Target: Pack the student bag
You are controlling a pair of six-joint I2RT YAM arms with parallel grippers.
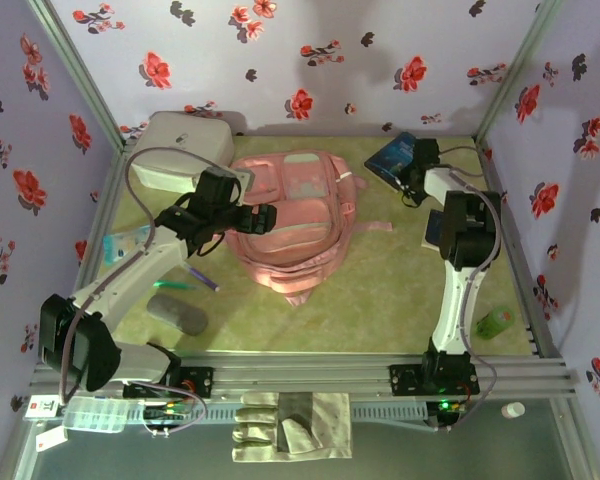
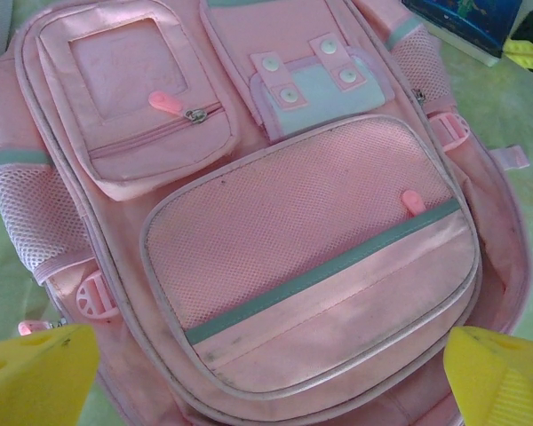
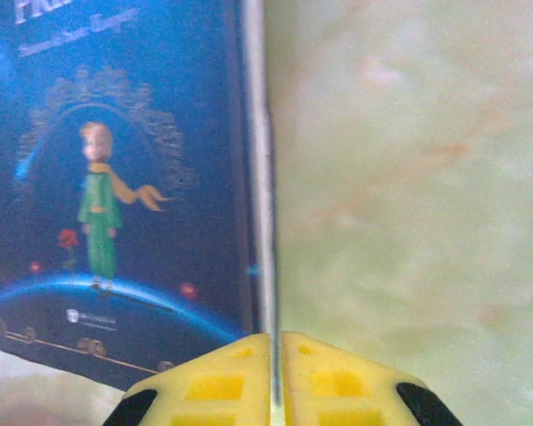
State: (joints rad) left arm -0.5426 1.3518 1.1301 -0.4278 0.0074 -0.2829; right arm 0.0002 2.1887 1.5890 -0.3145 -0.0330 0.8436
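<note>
The student bag (image 1: 290, 225) is a large pink backpack lying flat, front up, in the middle of the table. Its pale front pockets and pink zips show close up on the student bag (image 2: 311, 231) in the left wrist view. My left gripper (image 1: 255, 215) hovers over the bag's left side, wide open (image 2: 266, 382), its yellow fingertips (image 2: 35, 373) far apart with nothing between them. A dark blue picture book (image 1: 392, 155) lies at the back right. My right gripper (image 1: 412, 170) is just opening at the thin edge of that book (image 3: 115, 177).
A white-grey zip case (image 1: 180, 145) stands at the back left. A grey pouch (image 1: 177, 313), a green pen (image 1: 170, 284) and a purple pen (image 1: 202, 278) lie front left. A green bottle (image 1: 496, 322) lies front right. A glove (image 1: 290, 425) rests beyond the front rail.
</note>
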